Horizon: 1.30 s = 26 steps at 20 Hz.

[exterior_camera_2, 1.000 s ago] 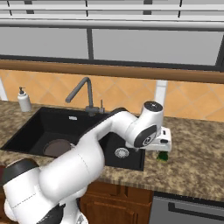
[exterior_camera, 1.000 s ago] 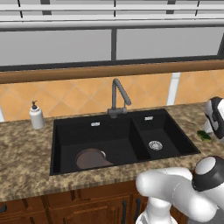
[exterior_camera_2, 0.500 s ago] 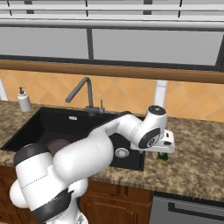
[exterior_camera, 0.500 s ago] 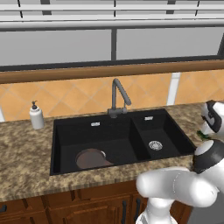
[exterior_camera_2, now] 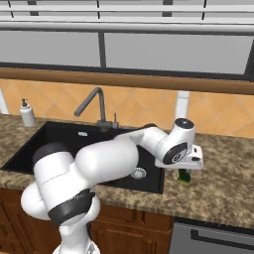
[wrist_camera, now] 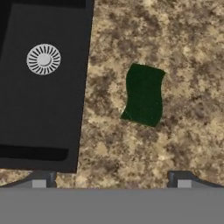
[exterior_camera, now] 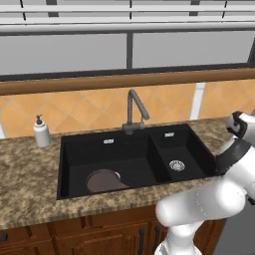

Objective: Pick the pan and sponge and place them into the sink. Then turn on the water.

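Right now my tool [wrist_camera: 111, 177] hangs spread wide over the sponge [wrist_camera: 144, 94], which lies free on the granite surface [wrist_camera: 192, 52] just beside the sink [wrist_camera: 43, 109]. Pan [exterior_camera: 102, 180] sits in the large basin. Since earlier, the arm has swung further right.

We are in a rendered home kitchen: a black rectangular double-basin sink [exterior_camera: 134, 159] sits in a speckled brown granite counter [exterior_camera: 25, 174] under a grey angular gooseneck faucet [exterior_camera: 135, 110]. Orange tiled backsplash [exterior_camera: 89, 112], brown wooden cabinets [exterior_camera: 99, 234] and a white soap dispenser bottle [exterior_camera: 42, 132] confirm it
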Tool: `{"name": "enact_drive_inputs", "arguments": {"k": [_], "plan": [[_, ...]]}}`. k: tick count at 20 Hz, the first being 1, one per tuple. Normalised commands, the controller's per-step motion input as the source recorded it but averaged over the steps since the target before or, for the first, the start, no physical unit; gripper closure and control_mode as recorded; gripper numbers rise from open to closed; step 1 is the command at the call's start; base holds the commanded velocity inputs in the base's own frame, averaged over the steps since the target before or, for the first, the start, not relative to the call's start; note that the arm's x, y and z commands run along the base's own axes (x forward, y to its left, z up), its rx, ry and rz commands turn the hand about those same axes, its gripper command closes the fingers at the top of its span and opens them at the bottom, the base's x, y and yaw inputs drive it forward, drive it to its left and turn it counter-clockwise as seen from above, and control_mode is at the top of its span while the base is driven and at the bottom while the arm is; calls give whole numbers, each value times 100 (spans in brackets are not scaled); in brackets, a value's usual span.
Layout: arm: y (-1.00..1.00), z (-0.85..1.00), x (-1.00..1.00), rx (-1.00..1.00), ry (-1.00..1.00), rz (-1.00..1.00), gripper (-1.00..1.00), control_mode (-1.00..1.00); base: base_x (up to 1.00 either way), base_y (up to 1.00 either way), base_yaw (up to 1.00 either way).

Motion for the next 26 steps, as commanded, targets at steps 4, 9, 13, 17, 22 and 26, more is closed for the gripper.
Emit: {"name": "enact_drive_inputs", "arguments": {"k": [4,9,13,17,22,26], "plan": [[-20,-12,27,0,0,3,-100,-100,0,0,0],[-3,-17,22,0,0,1,-100,-100,0,0,0],[0,-17,27,0,0,0,-100,-100,0,0,0],[0,-27,24,0,1,0,-100,-100,0,0,0],[-9,-31,14,0,0,0,-100,-100,0,0,0],[-15,-17,13,1,0,0,-100,-100,0,0,0]]}}
